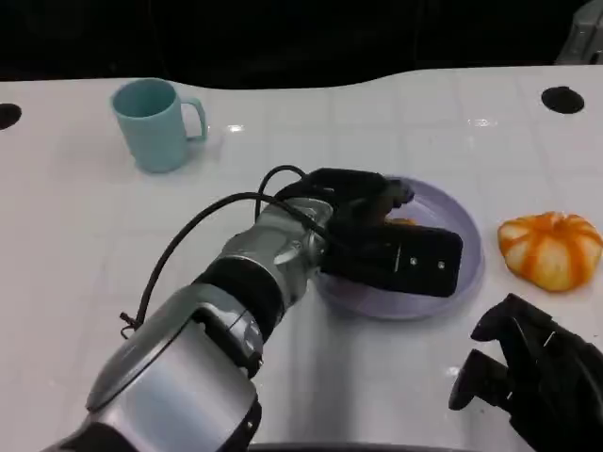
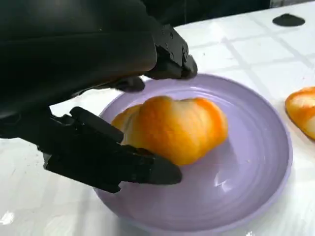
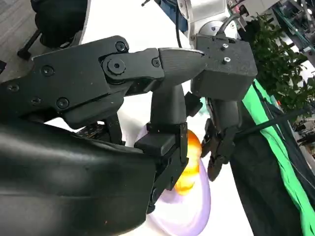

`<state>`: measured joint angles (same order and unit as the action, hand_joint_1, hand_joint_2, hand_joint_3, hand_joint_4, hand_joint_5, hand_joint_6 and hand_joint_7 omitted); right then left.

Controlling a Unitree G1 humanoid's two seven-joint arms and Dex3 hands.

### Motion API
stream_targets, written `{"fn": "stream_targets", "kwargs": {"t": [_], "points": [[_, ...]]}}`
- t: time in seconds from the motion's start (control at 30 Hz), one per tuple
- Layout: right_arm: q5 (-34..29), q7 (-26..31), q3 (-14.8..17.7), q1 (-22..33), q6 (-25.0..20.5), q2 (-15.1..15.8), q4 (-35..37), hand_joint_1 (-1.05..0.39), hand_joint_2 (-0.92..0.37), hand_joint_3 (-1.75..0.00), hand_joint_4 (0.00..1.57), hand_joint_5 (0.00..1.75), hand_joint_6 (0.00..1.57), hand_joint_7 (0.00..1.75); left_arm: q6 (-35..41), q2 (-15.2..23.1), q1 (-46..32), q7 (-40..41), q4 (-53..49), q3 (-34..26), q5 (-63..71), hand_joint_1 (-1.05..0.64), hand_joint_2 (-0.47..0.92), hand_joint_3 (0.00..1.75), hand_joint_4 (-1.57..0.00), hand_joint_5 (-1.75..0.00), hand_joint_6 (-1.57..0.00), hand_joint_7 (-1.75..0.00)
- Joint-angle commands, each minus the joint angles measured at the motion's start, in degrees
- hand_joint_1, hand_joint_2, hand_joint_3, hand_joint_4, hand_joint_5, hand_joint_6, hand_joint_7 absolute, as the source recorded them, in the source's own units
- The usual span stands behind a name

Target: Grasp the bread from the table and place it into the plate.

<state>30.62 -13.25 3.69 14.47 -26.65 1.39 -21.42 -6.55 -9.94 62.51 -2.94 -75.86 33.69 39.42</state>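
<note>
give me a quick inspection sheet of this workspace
surface: white glossy table, dark round holes near the far corners
job's things: bread lies in the purple plate
clutter: teal mug far left; second bread on the table right of the plate
hands: left hand over the plate, fingers around the bread, contact unclear; right hand off the plate, holding nothing
cables: black cable looping along the left forearm
surroundings: dark beyond the table; green plant in right wrist view
</note>
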Motion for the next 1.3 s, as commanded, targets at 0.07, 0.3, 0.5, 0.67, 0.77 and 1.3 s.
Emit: {"fn": "stream_targets", "kwargs": {"t": [0.07, 0.3, 0.5, 0.67, 0.77, 1.3], "points": [[0.2, 0.2, 0.6, -0.2, 0.4, 0.3, -0.1, -0.48, -0.92, -0.3, 0.65, 1.75, 0.51, 1.63, -0.6, 1.2, 1.0, -3.1, 0.3, -3.4, -3.6, -0.93, 0.92, 0.5, 0.0, 0.0, 0.0, 0.0], [0.3, 0.3, 1.0, -0.7, 0.2, 0.3, 0.5, -0.48, -0.92, -0.27, 0.68, 1.75, 0.53, 1.61, -3.8, 3.3, 0.7, -6.8, 2.1, -7.0, -7.6, -0.92, 0.92, 0.5, 0.0, 0.0, 0.0, 0.0], [0.7, 0.6, 1.2, -0.9, -0.2, 0.2, 0.7, -0.49, -0.92, -0.25, 0.67, 1.75, 0.54, 1.6, -7.5, 5.4, -1.1, -8.4, 3.9, -9.5, -10.4, -0.85, 0.92, 0.42, 0.0, 0.0, -0.03, -0.01], [0.3, 0.8, 0.9, -0.9, 0.1, 0.1, 0.6, -0.49, -0.92, -0.24, 0.67, 1.75, 0.55, 1.61, -10.9, 7.6, -5.5, -11.8, 8.1, -15.7, -18.1, -0.77, 0.92, 0.38, -0.09, -0.05, -0.11, -0.05], [0.2, 0.9, 0.7, -1.0, 0.2, 0.0, 0.7, -0.49, -0.92, -0.24, 0.67, 1.75, 0.55, 1.61, -9.8, 7.6, -12.1, -19.6, 14.7, -26.4, -32.3, -0.68, 0.92, 0.35, -0.24, -0.17, -0.25, -0.11], [0.3, 2.9, 0.3, -1.3, -1.6, -0.3, -0.7, -0.48, -0.92, -0.26, 0.67, 1.75, 0.54, 1.62, 27.8, 3.7, -43.5, -23.0, 64.4, -42.0, -67.5, -0.61, 0.92, 0.48, -0.61, -1.48, -0.58, -0.87]]}}
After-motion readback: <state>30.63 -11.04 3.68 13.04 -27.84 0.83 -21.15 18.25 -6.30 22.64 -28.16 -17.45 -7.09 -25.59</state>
